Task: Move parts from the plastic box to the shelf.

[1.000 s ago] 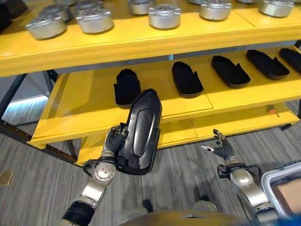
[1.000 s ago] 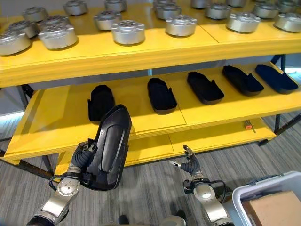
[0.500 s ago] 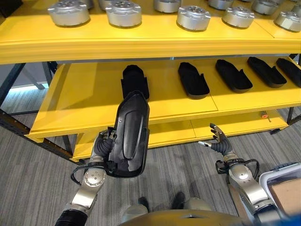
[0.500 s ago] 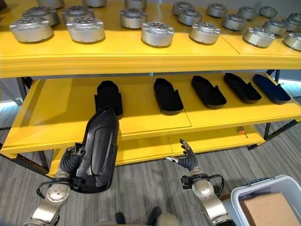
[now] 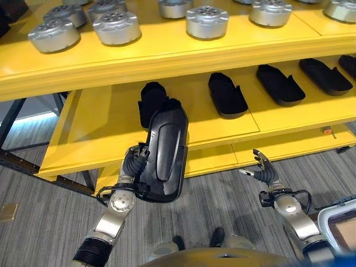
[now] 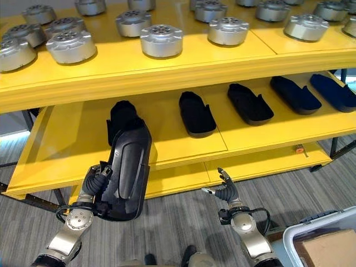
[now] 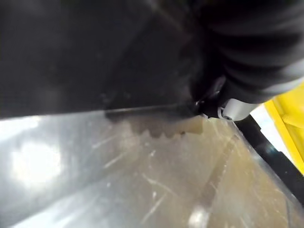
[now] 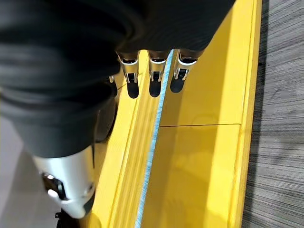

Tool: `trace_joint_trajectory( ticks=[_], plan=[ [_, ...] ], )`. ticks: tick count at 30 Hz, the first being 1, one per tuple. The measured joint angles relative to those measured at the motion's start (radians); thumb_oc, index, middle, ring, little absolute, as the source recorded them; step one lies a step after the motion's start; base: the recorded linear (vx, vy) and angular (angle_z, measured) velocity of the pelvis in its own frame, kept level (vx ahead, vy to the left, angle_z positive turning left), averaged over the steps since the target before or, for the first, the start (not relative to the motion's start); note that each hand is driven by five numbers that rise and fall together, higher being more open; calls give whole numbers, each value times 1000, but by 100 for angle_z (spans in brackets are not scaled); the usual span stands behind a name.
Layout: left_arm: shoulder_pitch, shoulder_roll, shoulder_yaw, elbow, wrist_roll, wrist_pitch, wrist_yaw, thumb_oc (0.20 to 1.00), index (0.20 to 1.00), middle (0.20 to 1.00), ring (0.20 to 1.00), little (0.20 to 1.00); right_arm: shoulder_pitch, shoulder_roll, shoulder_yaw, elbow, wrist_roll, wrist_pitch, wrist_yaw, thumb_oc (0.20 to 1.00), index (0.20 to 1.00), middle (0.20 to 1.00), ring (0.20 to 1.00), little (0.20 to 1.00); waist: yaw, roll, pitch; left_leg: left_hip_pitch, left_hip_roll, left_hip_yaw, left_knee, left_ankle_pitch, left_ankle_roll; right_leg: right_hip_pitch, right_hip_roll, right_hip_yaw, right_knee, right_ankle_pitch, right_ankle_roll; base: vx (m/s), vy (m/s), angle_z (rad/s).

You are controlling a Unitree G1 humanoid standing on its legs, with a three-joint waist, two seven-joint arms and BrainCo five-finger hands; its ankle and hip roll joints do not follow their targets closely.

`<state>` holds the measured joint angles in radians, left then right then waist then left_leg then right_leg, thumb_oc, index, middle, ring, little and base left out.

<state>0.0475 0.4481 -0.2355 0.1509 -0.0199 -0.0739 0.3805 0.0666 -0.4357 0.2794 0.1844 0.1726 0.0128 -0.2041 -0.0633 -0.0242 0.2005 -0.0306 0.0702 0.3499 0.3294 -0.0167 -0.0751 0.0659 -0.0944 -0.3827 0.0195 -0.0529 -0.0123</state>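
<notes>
A long glossy black plastic part [image 5: 164,151] stands almost upright in front of the middle shelf [image 5: 100,125], my left hand [image 5: 131,169] shut on its lower left edge. Its top overlaps a black part [image 5: 150,100] lying on that shelf. The left wrist view has the part's dark surface [image 7: 85,52] close up. Several more black parts [image 5: 226,95] lie in a row along the middle shelf. My right hand [image 5: 263,172] hovers open and holding nothing low at the right, in front of the bottom shelf [image 5: 278,147]. The plastic box [image 6: 317,236] shows at the lower right corner.
Several round silver metal parts [image 5: 207,21] stand on the top shelf [image 5: 167,53]. A brown cardboard piece [image 6: 328,253] lies inside the box. A small orange-tipped item [image 5: 326,131] rests on the bottom shelf at right. Grey carpet floor [image 5: 44,194] lies below.
The camera has shifted. My left hand has moved the black part a little toward the middle shelf, so its top now overlaps the leftmost part there. The right hand stays open.
</notes>
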Motion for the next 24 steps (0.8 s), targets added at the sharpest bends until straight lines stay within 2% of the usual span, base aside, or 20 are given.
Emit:
trace_joint_trajectory(
  ticks=[1, 2, 3, 4, 5, 6, 7, 9, 10, 11, 12, 13, 14, 15, 16, 17, 18, 19, 22, 24],
  plan=[
    [-5, -4, -3, -1, 0, 0, 2, 200, 200, 200, 200, 200, -6, -3, 1, 1, 0, 0, -2, 1000, 1000, 1000, 1000, 1000, 0, 1, 3, -47, 23, 28, 96, -1, -10, -3, -8, -3, 3, 10, -35, 170, 133, -12],
    [-5, -3, -12, 0, 0, 0, 7, 200, 200, 200, 200, 200, -9, -3, 6, 7, 0, 0, -6, 1000, 1000, 1000, 1000, 1000, -26, 13, 7, -74, 107, 68, 197, -15, -9, 14, 3, -16, -5, 14, -47, 195, 182, -2],
    [-6, -3, -12, -1, 0, 0, 8, 200, 200, 200, 200, 200, -9, -3, 7, 11, -1, 0, -12, 1000, 1000, 1000, 1000, 1000, -44, 19, 3, -65, 146, 84, 186, -15, -10, 19, 7, -19, -8, -2, -37, 136, 220, 1],
    [-4, -4, -12, -1, -2, 0, 9, 200, 200, 200, 200, 200, -10, -5, 3, 11, -1, 0, -26, 1000, 1000, 1000, 1000, 1000, -56, 24, 0, -31, 174, 81, 101, -10, -17, 24, 14, -14, -8, -4, -35, 17, 169, 0],
    [-13, -4, -17, 0, -11, 0, 9, 200, 200, 200, 200, 200, -10, -10, -11, 11, -1, 0, -44, 1000, 1000, 1000, 1000, 1000, -71, 41, 0, 25, 207, 77, -78, 13, -29, 26, 20, -9, -1, 12, -44, 109, 351, -12],
    [-11, -9, -23, 0, -28, 0, 8, 200, 200, 200, 200, 200, -8, -19, -18, 11, -1, 1, -51, 1000, 1000, 1000, 1000, 1000, -81, 55, -6, 72, 216, 80, -229, 80, -30, 20, 14, -3, 1, 16, -33, 230, 475, -23],
    [-5, -10, -29, 23, -48, -11, 8, 200, 200, 200, 200, 200, 20, -14, -33, 9, 2, 0, -54, 1000, 1000, 1000, 1000, 1000, -76, 64, -4, 78, 221, 1, -233, 161, -67, 20, 8, 40, 3, 4, -20, 261, 582, -33],
    [5, -8, -30, 55, -49, -8, 10, 200, 200, 200, 200, 200, 59, -19, -52, 19, 3, 0, -51, 1000, 1000, 1000, 1000, 1000, -54, 65, -6, 86, 240, -118, -343, 168, -99, 17, -22, 79, 19, -9, 4, 139, 419, -34],
    [2, -4, -30, 60, -49, -8, 15, 200, 200, 200, 200, 200, 68, -18, -56, 50, 3, 3, -43, 1000, 1000, 1000, 1000, 1000, -51, 58, 1, 74, 272, -86, -359, 177, -99, 14, -49, 89, 41, -18, 16, 54, 241, -31],
    [4, -5, -33, 64, -50, -8, 18, 200, 200, 200, 200, 200, 77, -23, -54, 70, 1, 7, -39, 1000, 1000, 1000, 1000, 1000, -44, 51, 5, 51, 307, -20, -320, 183, -90, 14, -101, 104, 66, -23, 23, 53, 242, -30],
    [10, -13, -42, 59, -50, -9, 18, 200, 200, 200, 200, 200, 92, -52, -44, 61, 0, 6, -37, 1000, 1000, 1000, 1000, 1000, -47, 66, -4, 27, 305, -5, -272, 230, -42, 17, -136, 113, 70, -28, 77, 124, 409, -41],
    [20, -33, -43, 52, -50, -9, 18, 200, 200, 200, 200, 200, 99, -99, -27, 51, 0, 6, -34, 1000, 1000, 1000, 1000, 1000, -52, 105, -25, 12, 296, -12, -240, 367, 14, 17, -143, 131, 54, -11, 129, 185, 540, -31],
    [22, -40, -44, 56, -49, -10, 18, 200, 200, 200, 200, 200, 97, -110, -27, 60, -2, 3, -33, 1000, 1000, 1000, 1000, 1000, -58, 120, -33, 21, 292, 7, -238, 317, -14, 22, -152, 137, 42, 2, 152, 169, 460, -14],
    [9, -38, -36, 67, -49, -10, 20, 200, 200, 200, 200, 200, 89, -87, -32, 81, -1, 6, -38, 1000, 1000, 1000, 1000, 1000, -70, 117, -48, 55, 245, -39, -268, 209, -44, 33, -189, 142, 36, 22, 187, 126, 336, -9],
    [4, -36, -24, 65, -49, -10, 23, 200, 200, 200, 200, 200, 84, -80, -22, 77, -1, 8, -36, 1000, 1000, 1000, 1000, 1000, -61, 113, -47, 74, 212, -56, -283, 155, -39, 31, -217, 160, 37, 35, 210, 107, 333, -16],
    [-2, -28, -10, 59, -49, -10, 30, 200, 200, 200, 200, 200, 84, -73, -3, 73, -1, 8, -29, 1000, 1000, 1000, 1000, 1000, -54, 95, -41, 95, 182, -59, -304, 106, -71, 28, -244, 179, 38, 43, 214, 119, 409, -23],
    [0, -1, 12, 59, -49, -8, 42, 200, 200, 200, 200, 200, 89, -17, -1, 79, -1, 18, -20, 1000, 1000, 1000, 1000, 1000, -43, 40, -33, 108, 143, -54, -310, 87, -68, 35, -277, 180, 30, 71, 215, 113, 456, -23],
    [11, 18, 21, 61, -49, -4, 48, 200, 200, 200, 200, 200, 93, 21, 0, 81, -1, 22, -13, 1000, 1000, 1000, 1000, 1000, -27, 20, -30, 120, 134, -44, -310, 80, -60, 39, -284, 179, 29, 101, 211, 88, 408, -5],
    [17, 35, 22, 63, -46, -1, 55, 200, 200, 200, 200, 200, 90, 32, -3, 68, -2, 24, 12, 1000, 1000, 1000, 1000, 1000, -5, 2, -35, 134, 120, -45, -326, 53, -54, 47, -291, 175, 31, 185, 206, 55, 333, 0],
    [18, 43, 23, 63, -43, -3, 56, 200, 200, 200, 200, 200, 85, 38, 0, 68, -2, 24, 26, 1000, 1000, 1000, 1000, 1000, 17, -12, -42, 132, 112, -43, -338, 48, -60, 46, -295, 157, 26, 197, 192, 33, 283, -3]
  ],
)
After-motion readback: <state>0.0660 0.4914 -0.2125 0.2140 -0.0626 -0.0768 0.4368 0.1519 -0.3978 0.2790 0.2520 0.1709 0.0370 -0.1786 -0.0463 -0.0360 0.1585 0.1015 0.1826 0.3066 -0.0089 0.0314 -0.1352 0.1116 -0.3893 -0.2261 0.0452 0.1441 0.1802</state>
